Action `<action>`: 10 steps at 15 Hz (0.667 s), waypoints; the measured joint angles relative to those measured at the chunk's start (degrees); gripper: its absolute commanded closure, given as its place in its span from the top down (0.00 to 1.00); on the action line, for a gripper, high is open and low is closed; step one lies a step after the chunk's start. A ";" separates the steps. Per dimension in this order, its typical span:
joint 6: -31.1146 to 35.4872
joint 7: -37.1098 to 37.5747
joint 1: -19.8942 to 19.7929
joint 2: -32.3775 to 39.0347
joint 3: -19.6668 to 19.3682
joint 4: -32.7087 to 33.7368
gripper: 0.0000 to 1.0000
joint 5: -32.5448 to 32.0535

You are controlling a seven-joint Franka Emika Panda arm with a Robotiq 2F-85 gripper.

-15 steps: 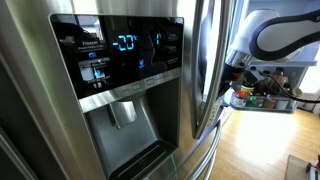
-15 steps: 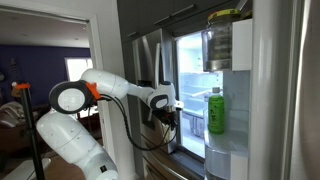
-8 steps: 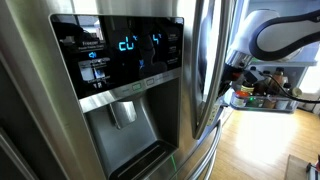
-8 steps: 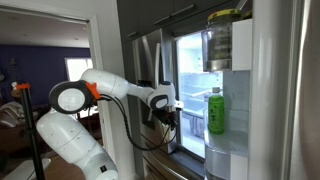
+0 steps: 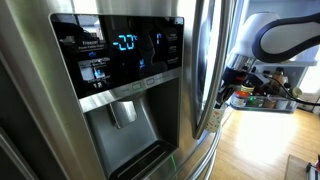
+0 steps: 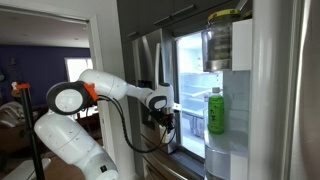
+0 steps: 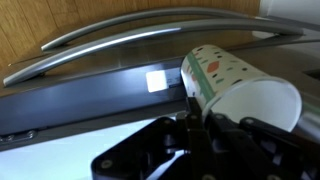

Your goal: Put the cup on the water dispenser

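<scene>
1. Cup (image 7: 240,88) is in the grip! In the wrist view it sits right of centre, held about upright, with its open mouth at the lower right.
2. The gripper (image 7: 192,128) comes in from the bottom centre. Its fingers look pinched on the cup near the rim, though the contact point is dark and partly hidden.
3. So the pick-up looks done, I'd say, but delivery is not. The water dispenser (image 5: 125,125) sits lower centre-left in an exterior view. Its alcove is bare, with nothing under the paddle lever (image 5: 122,112).
4. In that same view the gripper (image 5: 233,78) is over at the right, past the door edge and well apart from the alcove. The cup is visible there, below the gripper.
5. In an exterior view the arm reaches in from the left, and the gripper (image 6: 166,118) is at centre frame by the open fridge. A green bottle (image 6: 215,110) stands on a shelf just to its right.
6. What's left, by my reading:
   - carry the cup round to the alcove
   - keep it upright
   - set it on the ledge
   - let go
</scene>
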 measured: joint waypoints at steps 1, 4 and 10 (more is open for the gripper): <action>-1.40 0.30 0.27 -0.71 0.20 -0.59 0.01 -0.10; -6.68 2.22 0.75 -2.99 1.60 -1.53 0.01 -1.18; -11.64 10.13 3.86 -6.59 7.81 -0.83 0.01 -1.23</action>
